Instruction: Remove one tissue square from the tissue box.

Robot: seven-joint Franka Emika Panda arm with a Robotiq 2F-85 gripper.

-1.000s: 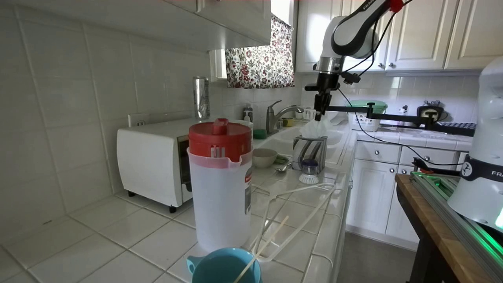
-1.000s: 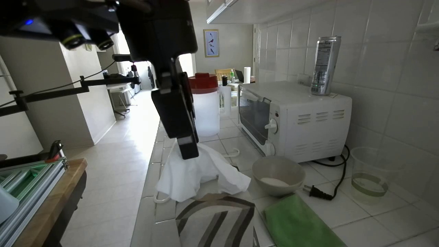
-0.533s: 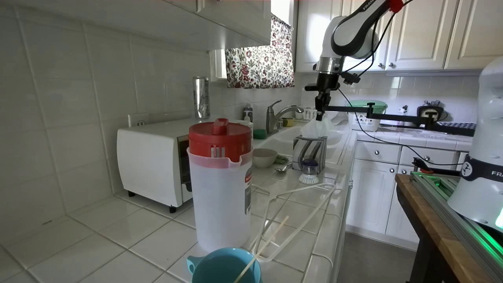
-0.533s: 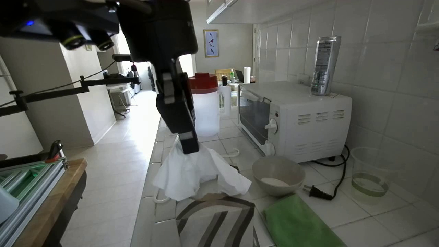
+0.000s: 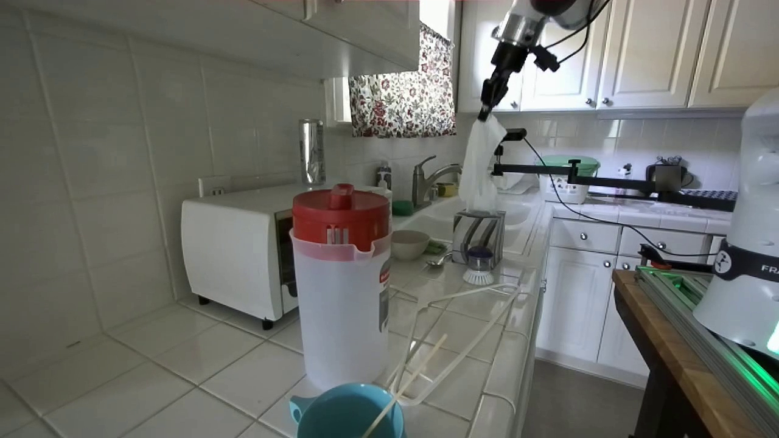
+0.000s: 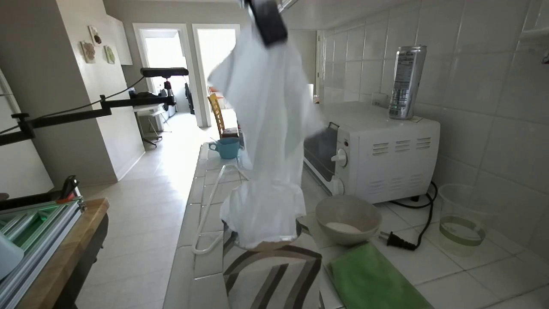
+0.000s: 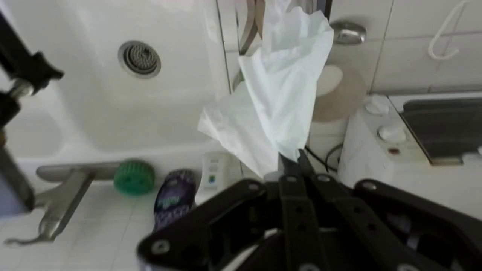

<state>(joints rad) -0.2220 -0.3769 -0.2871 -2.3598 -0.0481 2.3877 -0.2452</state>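
Note:
The tissue box (image 5: 479,237) stands on the counter by the sink, with a grey and white striped pattern; it also shows in an exterior view (image 6: 274,274). My gripper (image 5: 484,115) is raised well above the box and tilted. In the wrist view the gripper (image 7: 297,156) has its fingertips shut on a white tissue (image 7: 286,86). The tissue (image 6: 274,107) hangs down from the fingertips to the box opening in both exterior views. White tissue bunches at the opening; I cannot tell whether it is the same sheet or another.
A toaster oven (image 6: 386,150) with a can (image 6: 407,81) on top stands against the wall. A bowl (image 6: 348,219) and a green cloth (image 6: 377,279) lie beside the box. A scrub brush (image 5: 479,267), a faucet (image 5: 426,182) and a black camera arm (image 5: 548,170) are close by.
My gripper has risen from just above the box and tilted. The tissue, earlier a low heap on the box, is now pulled up into a long strip below the fingertips.

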